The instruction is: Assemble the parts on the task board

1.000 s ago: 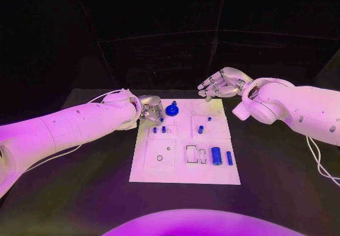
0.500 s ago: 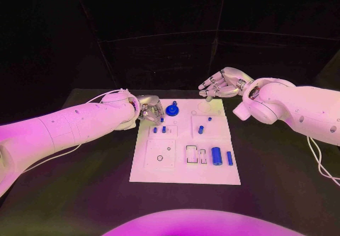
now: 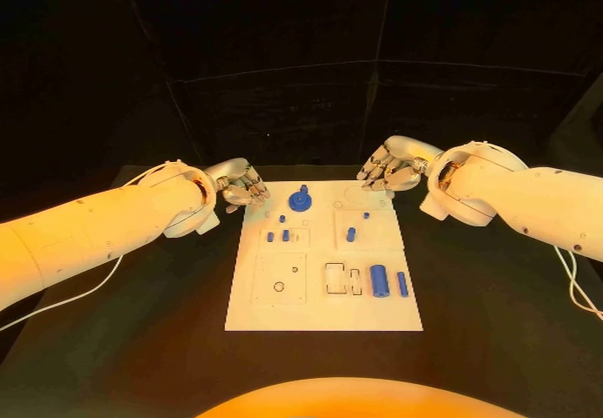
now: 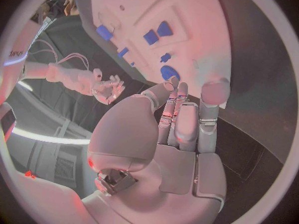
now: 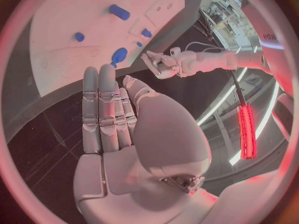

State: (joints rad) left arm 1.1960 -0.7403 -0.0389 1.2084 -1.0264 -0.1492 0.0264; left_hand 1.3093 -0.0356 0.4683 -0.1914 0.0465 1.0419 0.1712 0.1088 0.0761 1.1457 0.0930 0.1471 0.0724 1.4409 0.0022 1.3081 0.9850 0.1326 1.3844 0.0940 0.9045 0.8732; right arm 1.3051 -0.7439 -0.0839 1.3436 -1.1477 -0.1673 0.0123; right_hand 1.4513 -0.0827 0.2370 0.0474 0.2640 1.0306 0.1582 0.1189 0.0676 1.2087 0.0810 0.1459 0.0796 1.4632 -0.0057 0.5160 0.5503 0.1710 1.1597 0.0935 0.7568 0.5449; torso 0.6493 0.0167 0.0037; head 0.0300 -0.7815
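The left robot hand hovered empty, fingers partly curled, beside the far left corner of one task board lying on the counter. About eight blue parts sat on the board. The right robot hand was empty too, at the far right corner.

The task board is a white rectangular plate lying flat in the middle of the worktop, its long side running from near to far. Blue parts sit on it. A round blue knob stands at the far end, left of centre. Two small blue pegs stand side by side below it on the left. A short blue piece lies right of centre. Near the right edge, a thick blue cylinder and a thinner blue pin lie side by side.
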